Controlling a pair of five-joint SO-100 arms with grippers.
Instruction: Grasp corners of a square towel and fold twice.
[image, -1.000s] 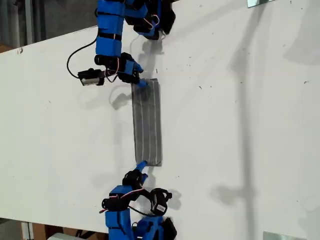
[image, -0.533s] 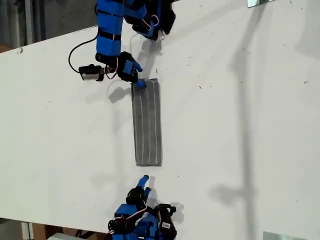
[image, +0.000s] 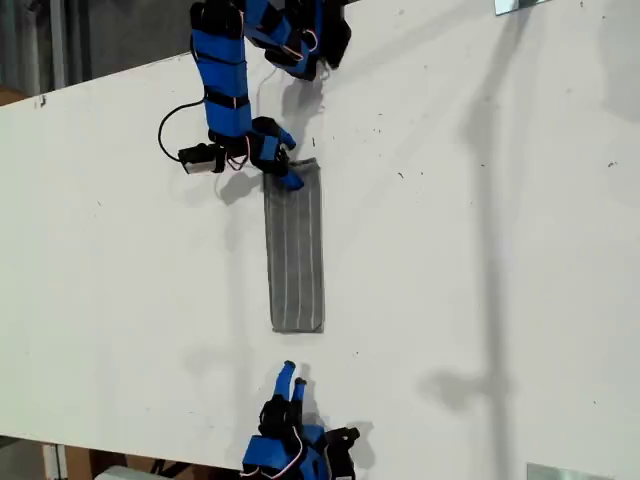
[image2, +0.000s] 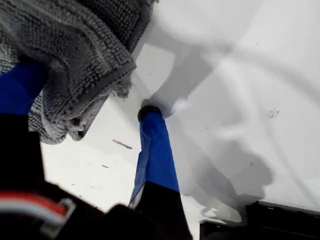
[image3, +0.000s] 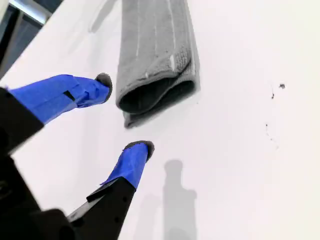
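A dark grey soft towel (image: 296, 247) with thin white stripes lies as a long, narrow, layered strip near the middle of the white table (image: 480, 250) in the exterior view, its long axis running from twelve o'clock to six o'clock. The narrow strip and the stacked edges at its ends suggest that both folds are already made, though the exact number of layers cannot be counted. The cloth is plush and looped like terry. In the second wrist view its near end (image3: 155, 92) shows rolled, rounded fold edges stacked one on another. My first gripper (image: 283, 170), blue plastic with dark tips, sits at the strip's twelve o'clock end in the exterior view. In the first wrist view its fingers are spread, one finger (image2: 155, 150) resting on bare table while the other is under or against a bunched grey corner (image2: 85, 75); whether it grips the cloth cannot be told. My second gripper (image: 292, 380) is at six o'clock, clear of the towel, its two blue fingers (image3: 131, 162) spread apart with nothing between them. What seems left is freeing the corner at the first gripper and perhaps flattening that end. The table is smooth, hard and matte, with a few small dark specks.
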